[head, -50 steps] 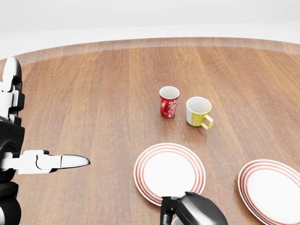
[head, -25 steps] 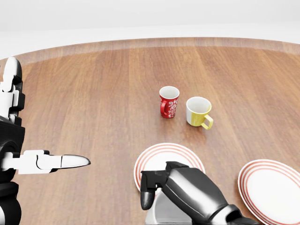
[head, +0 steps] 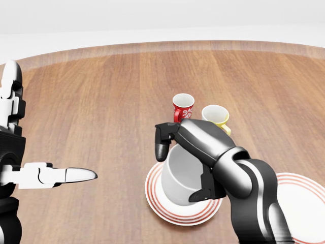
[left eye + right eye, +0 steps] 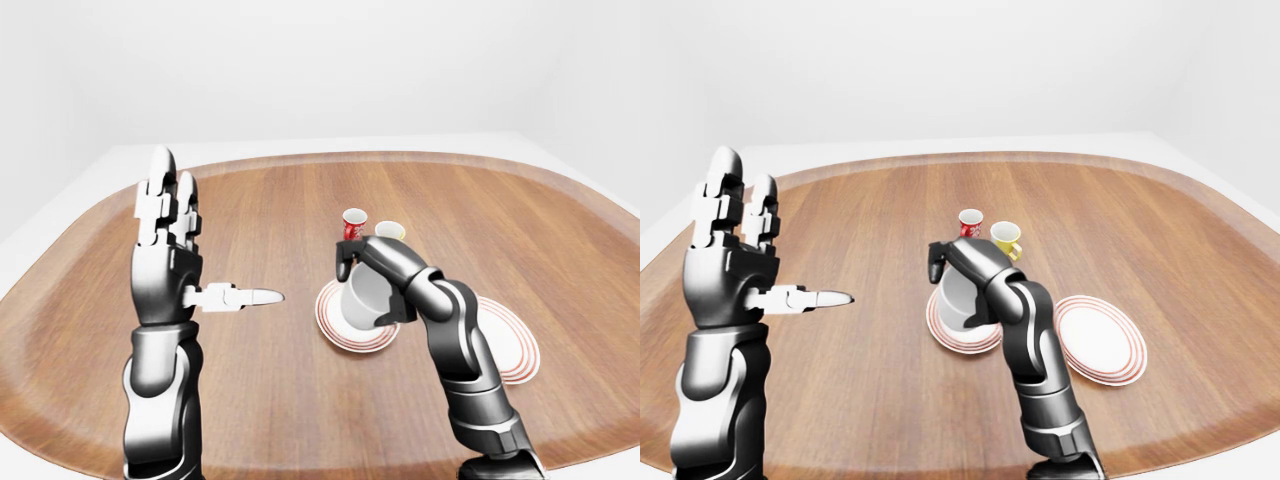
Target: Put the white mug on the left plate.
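Head view shows our white mug (image 3: 181, 179) held in our right hand (image 3: 190, 152), tilted well off upright, so that its axis leans from the view's lower right toward the upper left, with the mouth apparently facing up and left; we cannot see the rim itself. The fingers (image 3: 161, 144) hook over the mug's upper left side and another digit presses its lower right wall, so the hand is closed round the mug rather than merely standing about it. We cannot see a handle.

Below the mug lies the left plate (image 3: 157, 201), its red-ringed rim showing on either side of the mug's body. The mug overlaps the plate's middle in all three views; whether its base touches the plate or hangs just above it we cannot tell. We judge that the coming move turns on this: the mug needs righting onto its base, then lowering straight onto the plate before the fingers release.

Toward the top of the head view stand a red patterned mug (image 3: 182, 109) and a yellow mug (image 3: 217, 117), near the hand's knuckles but apart from it. The right plate (image 4: 1100, 339) lies beside our forearm on the wooden desk (image 3: 101, 91).

Our left hand (image 4: 166, 245) is raised well to the left, fingers spread and holding nothing.
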You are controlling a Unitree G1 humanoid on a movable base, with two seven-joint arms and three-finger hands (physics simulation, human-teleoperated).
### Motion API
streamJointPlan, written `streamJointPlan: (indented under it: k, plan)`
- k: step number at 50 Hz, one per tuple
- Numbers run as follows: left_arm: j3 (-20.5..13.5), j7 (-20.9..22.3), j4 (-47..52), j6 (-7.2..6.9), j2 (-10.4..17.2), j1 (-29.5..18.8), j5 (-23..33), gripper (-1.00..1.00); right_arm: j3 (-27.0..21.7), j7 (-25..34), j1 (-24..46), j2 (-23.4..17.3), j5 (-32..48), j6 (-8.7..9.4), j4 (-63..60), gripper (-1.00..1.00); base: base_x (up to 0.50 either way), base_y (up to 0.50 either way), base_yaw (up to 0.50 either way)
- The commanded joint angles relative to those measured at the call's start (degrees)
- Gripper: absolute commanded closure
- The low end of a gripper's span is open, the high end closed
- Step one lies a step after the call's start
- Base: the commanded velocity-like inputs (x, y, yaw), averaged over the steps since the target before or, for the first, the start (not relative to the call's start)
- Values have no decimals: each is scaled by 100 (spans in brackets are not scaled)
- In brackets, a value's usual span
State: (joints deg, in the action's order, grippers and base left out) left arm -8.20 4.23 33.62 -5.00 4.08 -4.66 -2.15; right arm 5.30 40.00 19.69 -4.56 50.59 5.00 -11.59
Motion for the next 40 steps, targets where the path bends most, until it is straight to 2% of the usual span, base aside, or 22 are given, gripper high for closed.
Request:
streamJointPlan:
  k: [1, 5, 8, 11, 16, 19, 22, 23, 35, 40]
  plan:
    - [-10, -5, 29, 0, 8, -16, -10, -100, -217, 0, 1006, -90, -114, 0, 1374, 100, 0, 0, 0]
    - [-7, -1, 29, 0, 8, -13, -10, -100, -177, 0, 1076, -89, -135, -4, 1907, 100, 0, 0, 0]
    - [-11, -8, 28, 0, 10, -31, -11, -100, -173, -59, 1203, -80, -106, -195, 2350, 100, 0, 0, 0]
    - [-18, -6, 16, 0, 11, -24, -20, -100, -175, -391, 1423, -76, -92, -385, 2920, 100, 0, 0, 0]
    - [-29, -12, 17, 0, 18, -33, -29, -100, -128, -617, 1620, -8, -93, -534, 3463, 100, 0, 0, 0]
    - [-33, -9, 29, 0, 18, -28, -37, -100, -104, -937, 1922, -29, -41, -808, 4206, 100, 0, 0, 0]
    - [-40, -11, 17, 0, 23, -39, -41, -100, -95, -1141, 2134, -21, -11, -946, 4690, 100, 0, 0, 0]
    - [-40, -9, 4, 0, 23, -32, -40, -100, -72, -1386, 2342, -19, 26, -1000, 5183, 100, 0, 0, 0]
    - [-22, -13, -10, 0, 15, -16, -30, -100, -30, -2749, 3345, -18, 168, -1000, 7685, 100, 0, 0, 0]
    - [-34, -12, -10, 0, 18, -24, -37, -100, -11, -2878, 3478, -41, 219, -1000, 8126, 100, 0, 0, 0]
